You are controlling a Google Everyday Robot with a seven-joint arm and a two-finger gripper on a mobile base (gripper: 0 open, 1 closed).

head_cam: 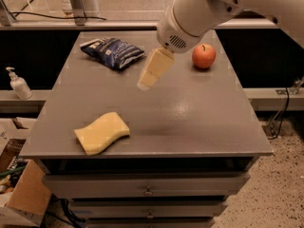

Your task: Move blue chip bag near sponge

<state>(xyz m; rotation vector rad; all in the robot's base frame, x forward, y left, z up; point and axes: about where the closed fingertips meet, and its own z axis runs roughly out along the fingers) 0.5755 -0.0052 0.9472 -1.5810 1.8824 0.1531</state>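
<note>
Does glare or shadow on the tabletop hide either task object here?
Camera view: a soft glare patch on the table right of centre, a faint shadow near the front; the gripper hangs just right of the blue chip bag; bag and sponge are both evenly lit, unhidden.

Grey drawer cabinet (199,122) (speckled floor (285,198)).

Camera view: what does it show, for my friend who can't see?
A robot's gripper hovers over a gray table beside a blue chip bag at the back. A yellow sponge lies at the front left, a red apple at the back right.
</note>
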